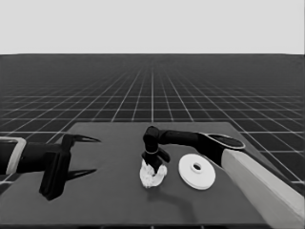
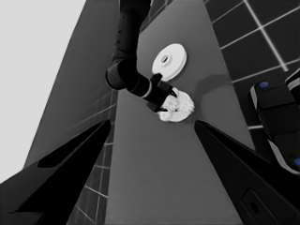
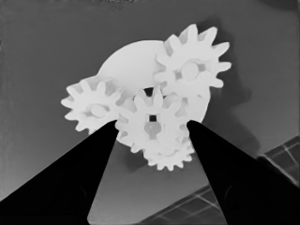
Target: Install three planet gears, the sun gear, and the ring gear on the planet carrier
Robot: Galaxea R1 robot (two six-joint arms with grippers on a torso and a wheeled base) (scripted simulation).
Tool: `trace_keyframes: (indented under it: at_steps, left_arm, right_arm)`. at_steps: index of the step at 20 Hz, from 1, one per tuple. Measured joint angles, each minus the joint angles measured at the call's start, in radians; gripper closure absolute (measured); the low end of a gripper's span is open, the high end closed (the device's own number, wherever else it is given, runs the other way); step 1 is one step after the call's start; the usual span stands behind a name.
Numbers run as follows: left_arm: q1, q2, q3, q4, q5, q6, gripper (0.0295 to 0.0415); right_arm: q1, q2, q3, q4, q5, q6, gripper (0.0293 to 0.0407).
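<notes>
Planet gears (image 3: pixel 159 108) clustered on smaller round part (image 3: pixel 131 61) mid-table, right gripper (image 3: pixel 151 129) over them w/ fingers spread round centre gear (contact unclear), larger round part (image 1: pixel 197 171) just beside, left gripper (image 1: pixel 81 155) parked open at left end.

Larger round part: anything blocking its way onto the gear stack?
Yes. The right gripper stands directly over the gears on the smaller round part. The larger round part lies beside them, untouched. Left gripper waits aside.
</notes>
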Motion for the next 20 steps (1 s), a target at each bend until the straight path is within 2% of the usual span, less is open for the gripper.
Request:
trace_keyframes:
  at_steps: [20]
  left_arm:
    - [0.000,0.000,0.000,0.000,0.000,0.000,0.0326]
  right_arm:
    - [0.000,0.000,0.000,0.000,0.000,0.209,0.0390]
